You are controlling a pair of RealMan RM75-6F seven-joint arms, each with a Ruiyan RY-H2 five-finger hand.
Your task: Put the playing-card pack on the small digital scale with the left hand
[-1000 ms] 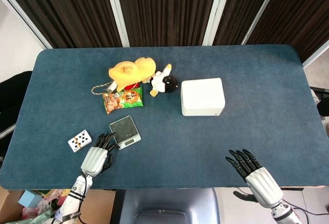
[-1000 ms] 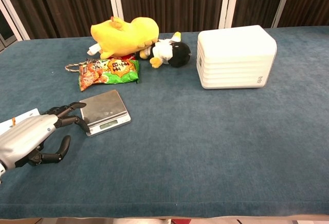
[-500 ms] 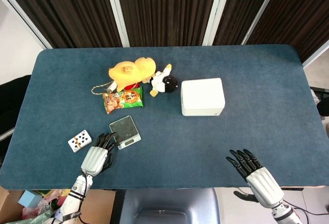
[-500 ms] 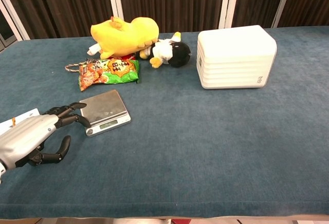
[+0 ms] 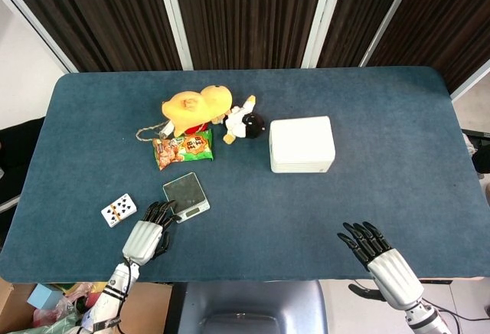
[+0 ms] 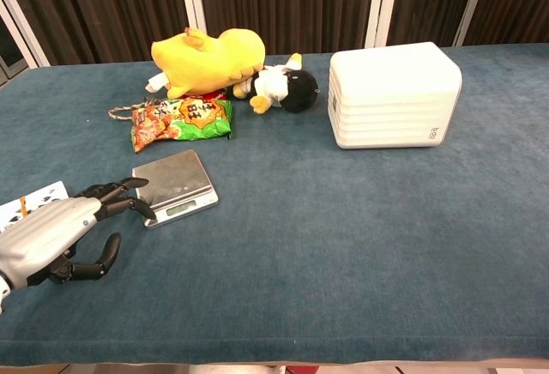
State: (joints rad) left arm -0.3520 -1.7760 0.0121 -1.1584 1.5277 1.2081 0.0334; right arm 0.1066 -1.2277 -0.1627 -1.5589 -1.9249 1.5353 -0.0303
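Observation:
The playing-card pack (image 5: 119, 210) lies flat on the blue table near the front left edge, showing a face with several pips; the chest view catches it (image 6: 33, 200) at the far left. The small digital scale (image 5: 186, 197) sits to its right with a bare silver platform (image 6: 171, 178). My left hand (image 5: 145, 234) rests just in front of the scale, between it and the pack, fingers spread and holding nothing (image 6: 60, 232). My right hand (image 5: 380, 256) is at the front right edge, open and empty; the chest view does not show it.
Behind the scale lie a snack bag (image 5: 182, 148), a yellow plush toy (image 5: 195, 108) and a black-and-white plush (image 5: 245, 122). A white box-shaped appliance (image 5: 302, 144) stands mid-table. A string loop (image 6: 124, 111) lies beside the snack bag.
My left hand has drawn back slightly toward the table's front edge, uncovering more of the card pack in the chest view. The right hand has barely moved.

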